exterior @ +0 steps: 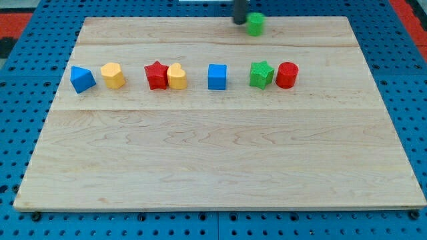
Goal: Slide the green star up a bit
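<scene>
The green star (261, 74) lies in a row of blocks across the upper part of the wooden board (213, 160), with a red cylinder (287, 75) touching its right side. My tip (239, 22) is near the view's top edge, well above the star and a little to its left. A second green block (255, 24), roundish in shape, sits just to the right of my tip, close to it or touching it.
The row runs from left to right: a blue triangular block (82, 79), a yellow block (113, 75), a red star (156, 75) touching a yellow heart (177, 77), and a blue cube (217, 77) left of the green star. Blue pegboard surrounds the board.
</scene>
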Tool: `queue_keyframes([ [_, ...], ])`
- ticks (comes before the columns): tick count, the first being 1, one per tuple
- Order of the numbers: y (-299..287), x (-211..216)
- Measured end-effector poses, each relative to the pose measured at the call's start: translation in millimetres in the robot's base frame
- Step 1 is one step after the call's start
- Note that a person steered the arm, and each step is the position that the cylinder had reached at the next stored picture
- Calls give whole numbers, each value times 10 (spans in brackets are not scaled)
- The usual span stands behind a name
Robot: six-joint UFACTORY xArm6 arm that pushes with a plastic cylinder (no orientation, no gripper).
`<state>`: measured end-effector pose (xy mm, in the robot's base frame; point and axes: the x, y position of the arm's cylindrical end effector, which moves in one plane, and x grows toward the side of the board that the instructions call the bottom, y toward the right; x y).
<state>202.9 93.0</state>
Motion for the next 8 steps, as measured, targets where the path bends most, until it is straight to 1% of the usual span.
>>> queue_keyframes([
  [1,168,19],
  [2,-480,200],
  [3,-715,1046],
  [4,-711,1310],
  [6,-714,1310],
  [7,-608,1391],
  [8,-500,1750],
])
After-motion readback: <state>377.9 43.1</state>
